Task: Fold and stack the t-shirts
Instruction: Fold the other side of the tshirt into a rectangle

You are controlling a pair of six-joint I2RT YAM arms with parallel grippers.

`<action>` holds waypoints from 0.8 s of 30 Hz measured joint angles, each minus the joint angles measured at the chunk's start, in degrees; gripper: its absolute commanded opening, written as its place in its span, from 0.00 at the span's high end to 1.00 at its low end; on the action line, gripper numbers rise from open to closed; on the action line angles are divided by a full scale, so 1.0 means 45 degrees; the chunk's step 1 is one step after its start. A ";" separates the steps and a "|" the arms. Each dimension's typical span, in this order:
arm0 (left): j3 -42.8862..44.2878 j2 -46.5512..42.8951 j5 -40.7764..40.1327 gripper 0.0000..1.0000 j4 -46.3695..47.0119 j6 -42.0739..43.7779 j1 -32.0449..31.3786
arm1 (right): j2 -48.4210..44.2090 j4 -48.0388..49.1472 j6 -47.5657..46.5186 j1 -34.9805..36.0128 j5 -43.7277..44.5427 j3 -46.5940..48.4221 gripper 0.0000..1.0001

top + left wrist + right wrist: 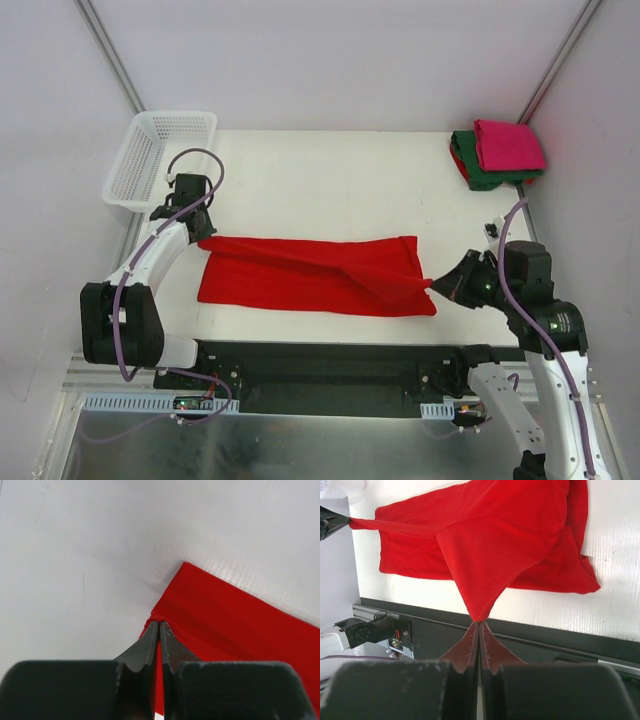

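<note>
A white plastic mesh basket point(160, 155) stands at the far left corner of the white worktop point(330, 180), its long side running along the left edge and its open top facing up. A black strip point(330, 365) runs along the worktop's near edge, with a silvery slotted rail point(110, 402) just in front of it at the left. Pale walls close in the far side and both flanks, with a grey metal post point(110, 55) slanting up behind each far corner.

Noted: green t-shirt point(475, 172) largely covered by pink t-shirt point(508, 145); red t-shirt point(240, 630) cut off at left wrist view's right edge.
</note>
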 measured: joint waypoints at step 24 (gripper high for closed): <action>-0.1088 -0.2900 0.0175 1.00 -0.1200 -0.1015 0.0000 | -0.1200 -0.1642 -0.0010 0.0000 -0.0112 0.0597 0.99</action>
